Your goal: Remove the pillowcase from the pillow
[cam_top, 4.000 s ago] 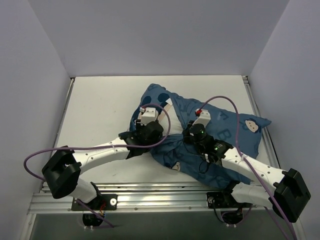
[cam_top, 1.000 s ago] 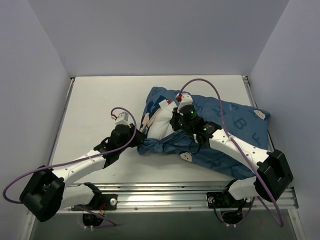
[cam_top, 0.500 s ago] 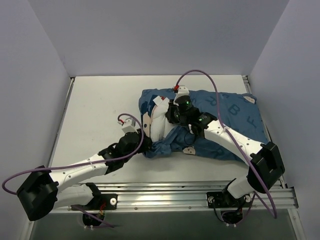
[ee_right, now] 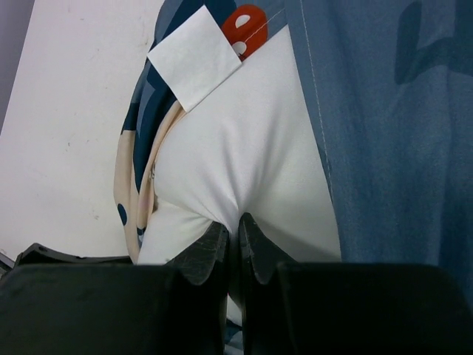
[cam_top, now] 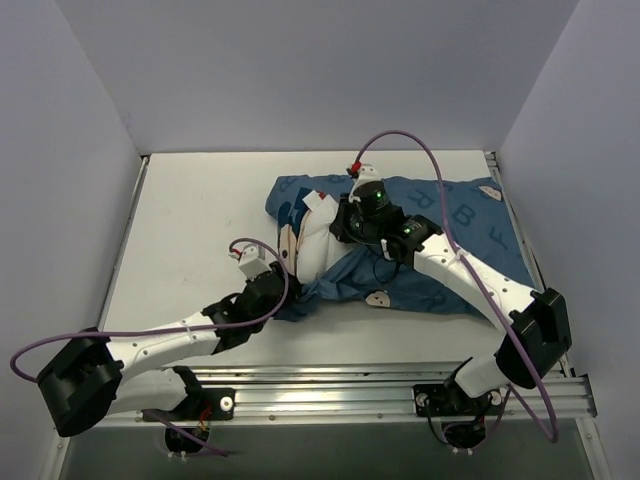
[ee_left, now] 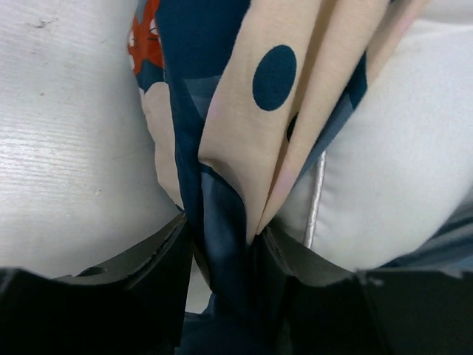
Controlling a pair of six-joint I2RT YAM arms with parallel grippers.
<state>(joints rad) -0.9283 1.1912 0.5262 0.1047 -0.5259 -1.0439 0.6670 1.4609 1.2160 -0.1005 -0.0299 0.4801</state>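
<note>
The dark blue pillowcase (cam_top: 450, 235) lies across the right half of the table, its open end at the left. The white pillow (cam_top: 316, 245) bulges out of that opening. My left gripper (cam_top: 285, 287) is part open around the folded edge of the pillowcase (ee_left: 222, 214), blue and cream with a dark dot. My right gripper (cam_top: 340, 228) is shut on a pinch of the pillow's white fabric (ee_right: 244, 163). A white label (ee_right: 194, 55) and a red bow print (ee_right: 244, 26) sit at the pillow's far end.
The white tabletop (cam_top: 200, 220) stretches to the left. Grey walls (cam_top: 60, 200) close in the sides and back. A metal rail (cam_top: 330, 385) runs along the near edge. Purple cables (cam_top: 420, 150) loop over both arms.
My right gripper has moved back and left with the pillow. My left gripper has moved a little toward the near edge of the table, close to the pillow's near end. The pillowcase has flattened out to the right.
</note>
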